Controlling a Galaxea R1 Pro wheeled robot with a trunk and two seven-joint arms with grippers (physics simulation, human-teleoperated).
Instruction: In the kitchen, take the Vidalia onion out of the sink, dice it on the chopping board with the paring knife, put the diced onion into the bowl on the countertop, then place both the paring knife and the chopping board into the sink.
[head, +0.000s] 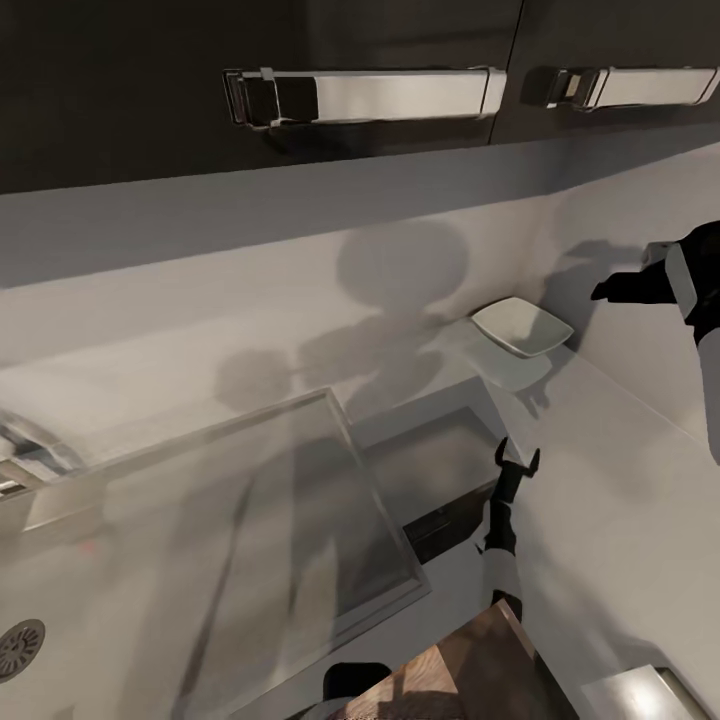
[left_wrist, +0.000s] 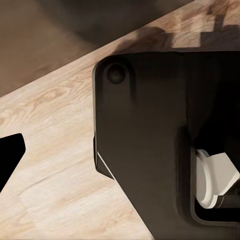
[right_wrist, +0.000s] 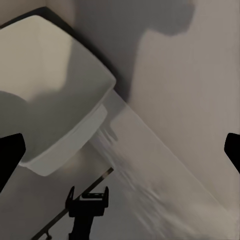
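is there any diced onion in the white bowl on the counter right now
No. The bowl on the countertop shows a bare white inside, with no bits in it.

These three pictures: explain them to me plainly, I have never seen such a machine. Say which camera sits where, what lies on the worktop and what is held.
This is a simulated wheeled robot with two arms, each ending in a two-fingered gripper. The large picture comes from its head, looking down on a grey countertop. On it stands a white bowl, which looks empty, and a steel sink lies at the left. The other two pictures come from cameras near each gripper. The right gripper points toward the bowl with its fingers wide apart, holding nothing. The left wrist camera faces a pale wood-grain surface and a dark part of the robot. Just one fingertip of the left gripper shows, so its state is unclear.
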